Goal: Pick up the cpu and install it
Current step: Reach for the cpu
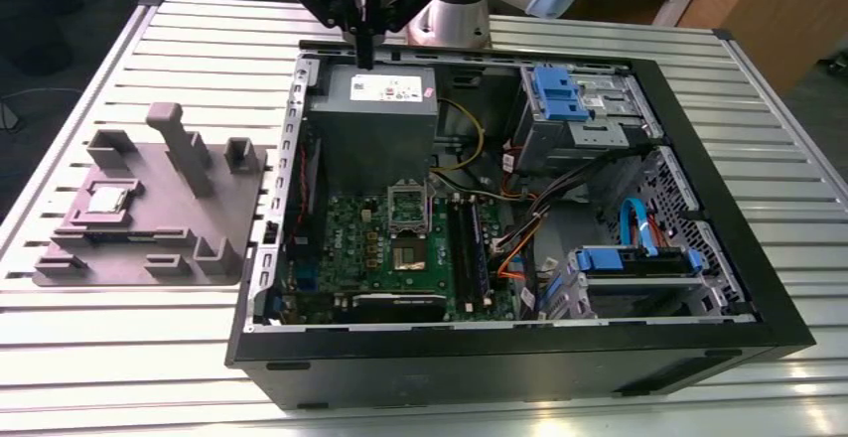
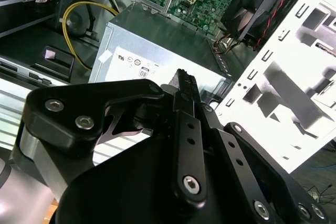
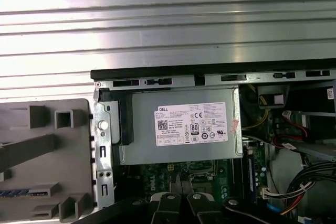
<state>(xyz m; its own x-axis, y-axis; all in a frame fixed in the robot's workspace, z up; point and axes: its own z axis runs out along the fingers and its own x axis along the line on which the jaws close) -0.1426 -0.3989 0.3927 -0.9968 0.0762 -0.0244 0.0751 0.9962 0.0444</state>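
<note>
The cpu (image 1: 106,200) is a small silvery square lying flat on the grey plastic plate (image 1: 199,248), at the exterior view's left, outside the computer case. My gripper (image 1: 361,60) hangs over the far rim of the open case, above the big grey metal box with a white label (image 1: 375,109), well away from the cpu. Its thin black fingers are pressed together with nothing between them, and they look the same in the second wrist view (image 2: 184,77). The green motherboard (image 1: 397,248) lies in the case with its socket (image 1: 408,220) uncovered.
The black case (image 1: 530,358) sits on a slatted metal table (image 1: 133,377). Blue drive brackets (image 1: 563,94) and bundled cables (image 1: 530,228) fill its right side. The plate's upright blocks (image 1: 179,144) stand near the cpu. The labelled box (image 3: 181,124) and plate (image 3: 47,156) appear in the first wrist view.
</note>
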